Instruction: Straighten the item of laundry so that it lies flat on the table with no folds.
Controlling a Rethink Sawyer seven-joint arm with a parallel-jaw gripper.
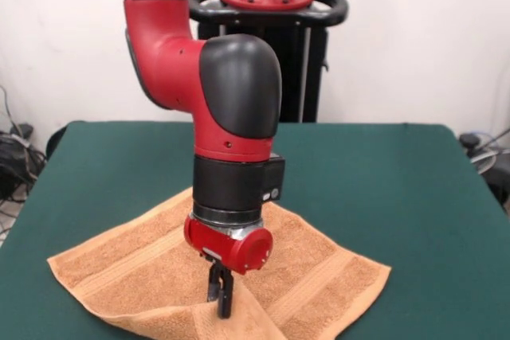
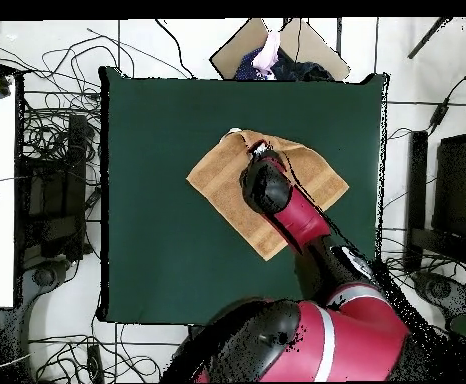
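The orange-tan towel (image 1: pixel 119 272) lies on the dark green table (image 1: pixel 398 189) near its front edge, turned like a diamond. Its near corner is folded over, with a crease running from the gripper toward the lower right. My gripper (image 1: pixel 221 304) slants down at that fold, its fingers close together and pinching the cloth. In the overhead view the towel (image 2: pixel 217 175) sits in the table's (image 2: pixel 157 230) upper middle. There the arm covers the towel's centre, and the gripper (image 2: pixel 260 152) is near its top corner.
The arm's red and black wrist (image 1: pixel 235 197) stands over the towel's middle. The pedestal (image 1: pixel 271 5) is at the far side. Cables and gear (image 2: pixel 47 190) lie on the floor around the table. A cardboard sheet (image 2: pixel 247 45) lies beyond the top edge.
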